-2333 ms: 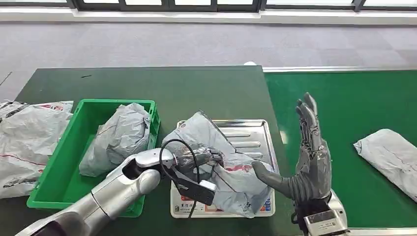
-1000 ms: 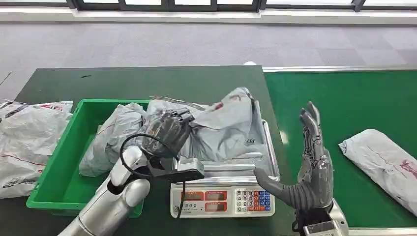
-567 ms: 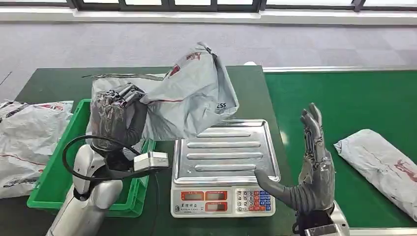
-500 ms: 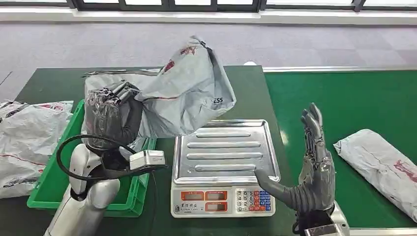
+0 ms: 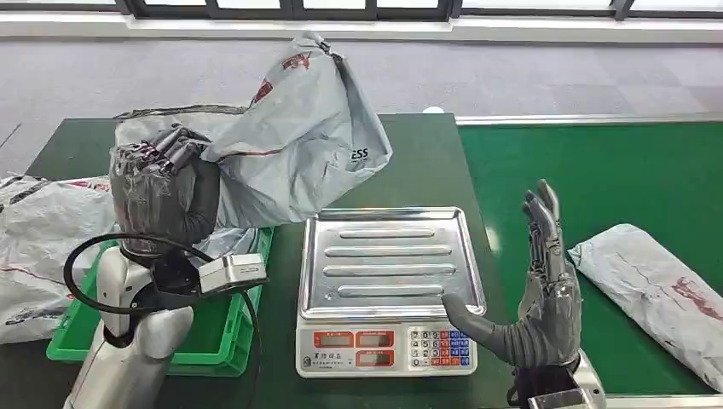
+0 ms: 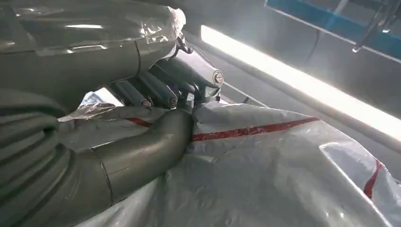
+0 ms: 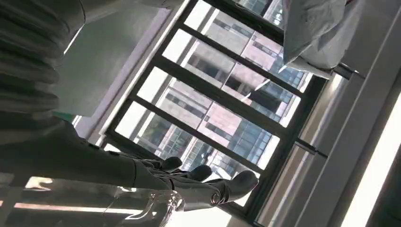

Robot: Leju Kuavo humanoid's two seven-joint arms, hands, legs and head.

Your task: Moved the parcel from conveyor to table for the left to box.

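Left hand (image 5: 162,192) is raised above the near-left part of the dark green table (image 5: 256,141), its fingers and thumb closed on a fold of the grey parcel (image 5: 290,145). That parcel hangs in the air from this grip, clear of the table, above the green box (image 5: 226,336) and spreading toward the table's middle. In the left wrist view the thumb (image 6: 142,156) presses across the parcel's plastic, beside a red stripe, with the darker fingers (image 6: 189,75) curled over the top of the fold.

Going by size, the table fills the left and middle of the head view. The green conveyor (image 5: 597,162) runs along its right edge. A pile of grey bags (image 5: 43,239) lies at the table's left edge, just beside the box. The box sits near the front-left corner, partly hidden by the left arm and the lifted parcel. A second grey parcel (image 5: 661,294) rests on the conveyor near its front-right corner, well apart from the first. A steel-topped scale (image 5: 388,285) stands near the table's front edge, between the box and the conveyor, its pan bare and its keypad facing the robot.

Right hand (image 5: 537,294) is held upright at the front, near the seam of table and conveyor, just beside the scale. Its fingers point up, its thumb sticks out toward the scale, and it holds nothing.
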